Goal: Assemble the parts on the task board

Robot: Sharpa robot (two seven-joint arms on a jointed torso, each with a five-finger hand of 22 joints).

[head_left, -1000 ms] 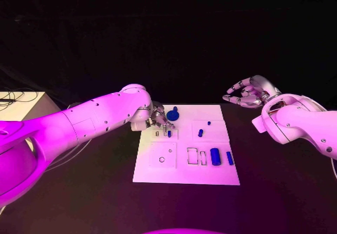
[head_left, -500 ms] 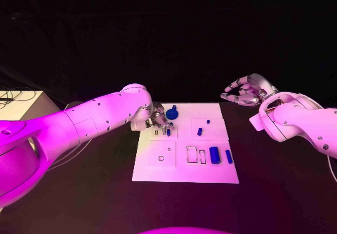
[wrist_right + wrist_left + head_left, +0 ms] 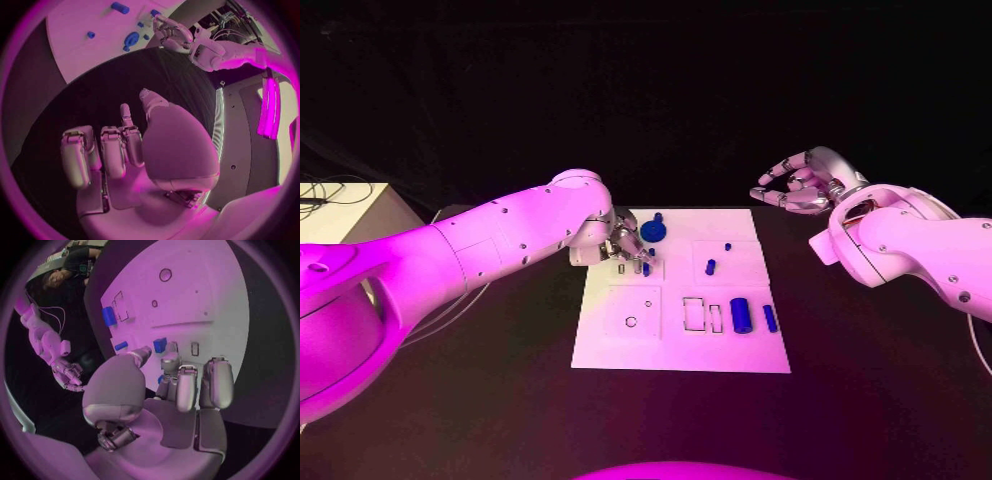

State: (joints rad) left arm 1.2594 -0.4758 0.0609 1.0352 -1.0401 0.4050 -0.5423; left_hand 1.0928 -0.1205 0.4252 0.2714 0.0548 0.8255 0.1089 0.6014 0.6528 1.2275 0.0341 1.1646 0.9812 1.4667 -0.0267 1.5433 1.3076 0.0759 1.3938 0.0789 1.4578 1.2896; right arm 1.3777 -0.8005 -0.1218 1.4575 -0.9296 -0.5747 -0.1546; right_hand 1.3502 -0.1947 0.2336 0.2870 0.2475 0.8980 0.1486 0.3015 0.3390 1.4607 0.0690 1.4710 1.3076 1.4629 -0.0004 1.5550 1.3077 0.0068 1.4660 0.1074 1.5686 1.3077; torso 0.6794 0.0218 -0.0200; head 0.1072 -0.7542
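From the head view, the board [image 3: 681, 345] lies in the middle of the frame. The left hand [image 3: 626, 247] has its fingers down at the board's upper left, tips gathered round a small blue part [image 3: 646, 266] by a slot there; I judge it is seating that piece, which would explain the low, tucked wrist. Whether it truly pinches the part I cannot tell from here. A round blue part [image 3: 653, 231] sits just above the fingers, near the top edge. Two small pegs [image 3: 711, 267] stand right of centre, and two longer blue bars [image 3: 741, 317] lie at the lower right beside empty outlined slots. The right hand [image 3: 799, 187] floats at the upper right, off the board, fingers loosely curled and holding nothing, likely parked clear so it does not crowd the work.

In the left wrist view, the left hand [image 3: 164, 390] fills the lower middle, fingertips [image 3: 170, 361] bent down onto the board [image 3: 206, 295]. A blue part [image 3: 160, 344] sits right at the tips, touching or nearly so; a firm grip is not plain. More blue pieces [image 3: 109, 316] lie toward the upper left.

In the right wrist view, the right hand [image 3: 125, 150] is half curled with an empty palm over dark table. The board [image 3: 75, 30] is at the upper left with the round part [image 3: 130, 39], and the left hand [image 3: 172, 35] works at its edge.
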